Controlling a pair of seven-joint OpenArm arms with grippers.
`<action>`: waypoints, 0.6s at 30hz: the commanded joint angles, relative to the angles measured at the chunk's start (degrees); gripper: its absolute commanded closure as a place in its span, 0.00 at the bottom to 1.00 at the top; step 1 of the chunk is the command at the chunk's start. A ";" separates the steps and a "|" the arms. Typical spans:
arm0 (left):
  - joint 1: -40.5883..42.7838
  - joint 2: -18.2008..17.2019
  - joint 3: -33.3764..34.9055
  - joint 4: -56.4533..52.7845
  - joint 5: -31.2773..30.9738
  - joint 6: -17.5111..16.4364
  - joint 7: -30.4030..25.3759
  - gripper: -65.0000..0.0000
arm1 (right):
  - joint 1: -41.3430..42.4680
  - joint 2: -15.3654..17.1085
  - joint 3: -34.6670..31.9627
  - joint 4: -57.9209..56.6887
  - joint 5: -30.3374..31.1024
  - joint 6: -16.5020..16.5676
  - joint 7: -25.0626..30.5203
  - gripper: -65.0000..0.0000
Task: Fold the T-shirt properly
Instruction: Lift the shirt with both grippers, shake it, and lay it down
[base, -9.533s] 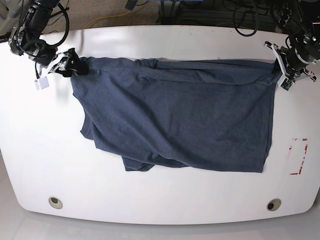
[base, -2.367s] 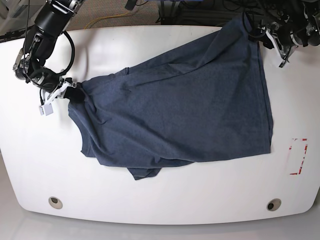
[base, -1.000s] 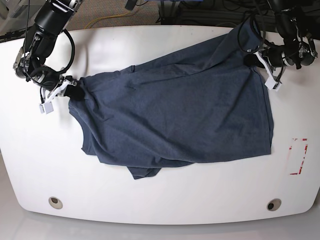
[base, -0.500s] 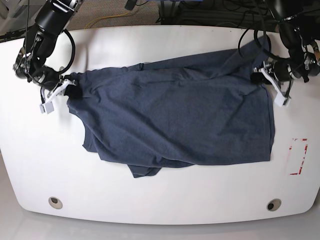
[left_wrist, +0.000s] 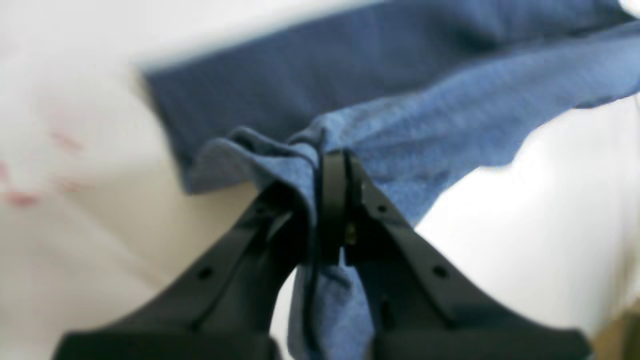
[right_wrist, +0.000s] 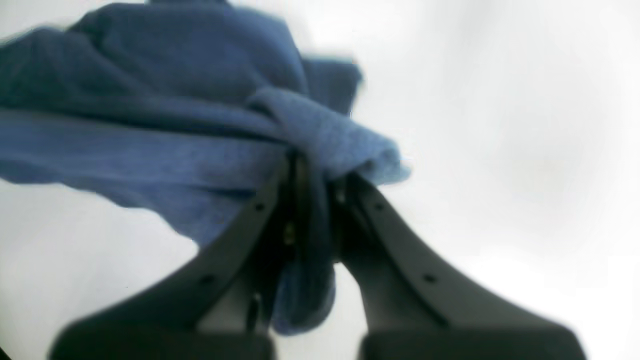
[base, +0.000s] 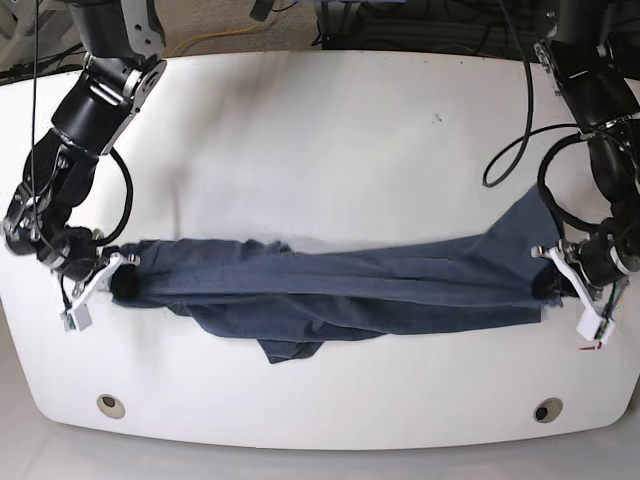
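The dark navy T-shirt (base: 340, 285) is held up in a narrow, rumpled band over the front half of the white table (base: 330, 140). It is stretched between both grippers. My left gripper (base: 548, 284), on the base view's right, is shut on the shirt's right end. In the left wrist view the gripper (left_wrist: 331, 167) pinches a bunched fold of blue cloth (left_wrist: 400, 125). My right gripper (base: 121, 284), on the base view's left, is shut on the left end. In the right wrist view the gripper (right_wrist: 311, 172) clamps a bunched fold of cloth (right_wrist: 330, 135). A lump of cloth (base: 290, 345) hangs out toward the front.
Two round holes (base: 111, 405) (base: 546, 410) sit near the table's front edge. A bit of red marking (base: 597, 345) shows at the right edge, just beyond my left gripper. Cables (base: 420, 30) lie behind the table's far edge.
Both grippers have moved from the back of the table toward the front, carrying the shirt's far edge with them. The spread shirt has collapsed into a narrow band.
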 joint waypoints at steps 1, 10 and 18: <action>-4.03 -1.96 -0.33 2.29 -0.25 -0.27 -1.00 1.00 | 4.11 2.60 -2.01 1.21 0.91 -0.10 1.53 1.00; -16.16 -8.46 -0.42 5.02 -0.17 -4.40 -1.00 1.00 | 21.07 6.20 -10.98 1.12 0.65 -0.10 1.53 1.00; -29.70 -12.33 0.11 4.14 -0.34 -5.02 -1.00 1.00 | 36.72 7.34 -19.94 1.12 0.82 -0.10 1.00 1.00</action>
